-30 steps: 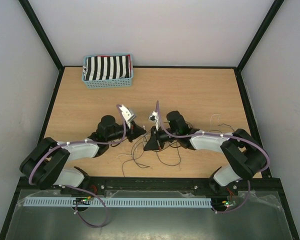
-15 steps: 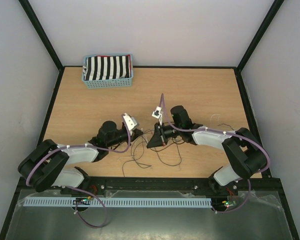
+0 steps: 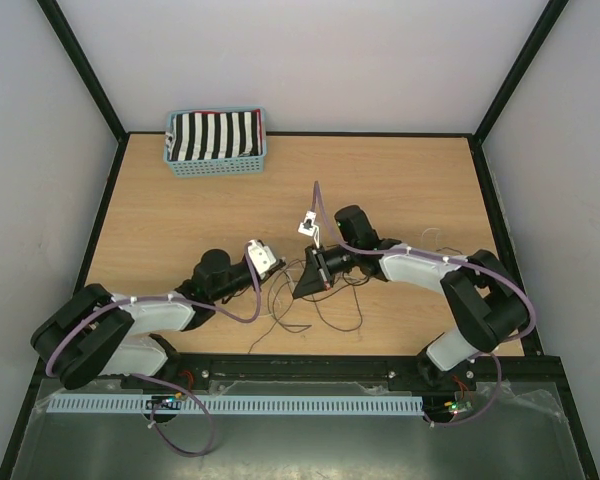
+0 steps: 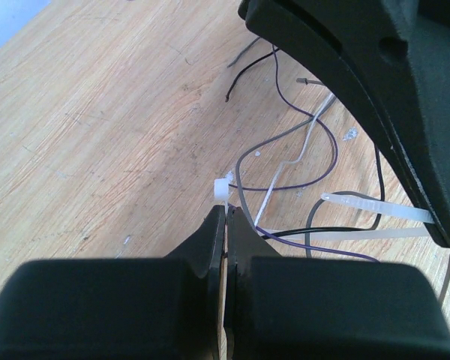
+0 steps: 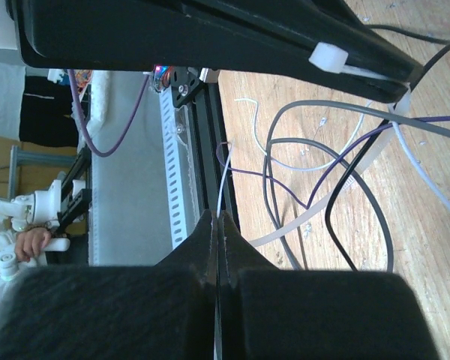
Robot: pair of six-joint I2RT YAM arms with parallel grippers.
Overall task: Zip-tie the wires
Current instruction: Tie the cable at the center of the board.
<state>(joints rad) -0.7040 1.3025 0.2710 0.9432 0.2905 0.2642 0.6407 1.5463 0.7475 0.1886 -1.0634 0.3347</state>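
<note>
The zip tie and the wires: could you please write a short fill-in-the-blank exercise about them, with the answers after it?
1. The left gripper is ___ on the zip tie, whose white head shows at its fingertips.
2. The wires lie in loose loops on the ___ table.
3. The blue basket at the far left holds a black-and-white ___ cloth.

Missing words: shut; wooden; striped.

Both arms reach inward, low; left tool [image 4: 225, 211] and right tool [image 5: 216, 219] clamped tight.
</note>
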